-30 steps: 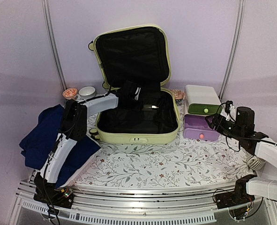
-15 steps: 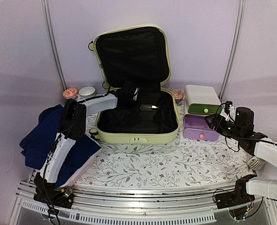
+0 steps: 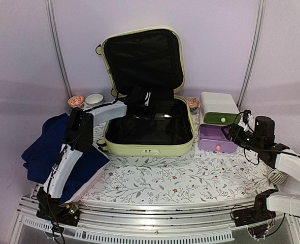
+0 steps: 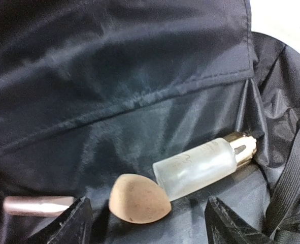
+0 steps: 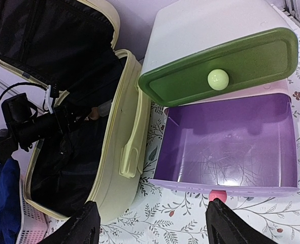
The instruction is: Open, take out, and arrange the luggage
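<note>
Top view: the rounded, yellow-green hard-shell luggage lies open on the tabletop, lid upright, black fabric lining. Left wrist: left fingers spread over a frosted bottle and tan teardrop sponge on that sheeny lining. Right wrist: right fingers spread, empty, facing the glossy purple drawer.

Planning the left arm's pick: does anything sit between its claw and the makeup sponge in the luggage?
Nothing visible does. The makeup sponge lies bare on the black lining of the luggage, just ahead of the open left claw; a frosted bottle lies beside it.
</note>
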Action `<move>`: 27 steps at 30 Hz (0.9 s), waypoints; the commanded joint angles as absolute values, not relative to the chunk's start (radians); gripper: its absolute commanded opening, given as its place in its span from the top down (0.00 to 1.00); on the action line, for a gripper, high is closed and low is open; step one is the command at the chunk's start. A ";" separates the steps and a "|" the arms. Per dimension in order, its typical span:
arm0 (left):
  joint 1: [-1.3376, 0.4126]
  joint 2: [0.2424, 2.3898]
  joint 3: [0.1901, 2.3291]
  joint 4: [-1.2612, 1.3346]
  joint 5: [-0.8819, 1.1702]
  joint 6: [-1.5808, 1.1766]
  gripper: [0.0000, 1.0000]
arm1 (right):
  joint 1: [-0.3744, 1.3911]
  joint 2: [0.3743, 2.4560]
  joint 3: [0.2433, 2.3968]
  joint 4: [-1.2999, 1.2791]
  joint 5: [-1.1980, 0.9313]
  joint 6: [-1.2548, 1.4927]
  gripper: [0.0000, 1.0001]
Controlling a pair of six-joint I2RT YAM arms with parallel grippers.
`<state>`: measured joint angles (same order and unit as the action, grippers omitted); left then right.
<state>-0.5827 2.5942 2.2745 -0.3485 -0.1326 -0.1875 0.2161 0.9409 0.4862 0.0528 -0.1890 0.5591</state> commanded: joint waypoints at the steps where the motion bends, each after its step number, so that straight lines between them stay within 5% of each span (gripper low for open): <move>1: -0.548 2.665 2.296 -0.364 -0.061 -0.238 0.27 | 0.222 0.942 0.488 0.061 -0.183 0.551 0.26; 6: -0.529 2.668 2.293 -0.355 -0.012 -0.250 0.53 | 0.222 0.963 0.494 0.071 -0.187 0.549 0.26; 10: -0.525 2.630 2.277 -0.358 -0.004 -0.233 0.98 | 0.223 0.985 0.502 0.086 -0.198 0.551 0.26; 22: -0.577 2.205 1.886 -0.226 0.012 -0.172 1.00 | 0.226 1.007 0.548 0.099 -0.295 0.506 0.26; 27: -0.600 2.086 1.796 -0.204 0.288 -0.230 1.00 | 0.252 1.062 0.641 0.093 -0.440 0.407 0.27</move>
<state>-0.5709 2.1792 1.8595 -0.2749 0.0513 -0.1970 0.2256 1.0237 0.5499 0.0685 -0.3016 0.5026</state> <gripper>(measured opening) 0.008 0.736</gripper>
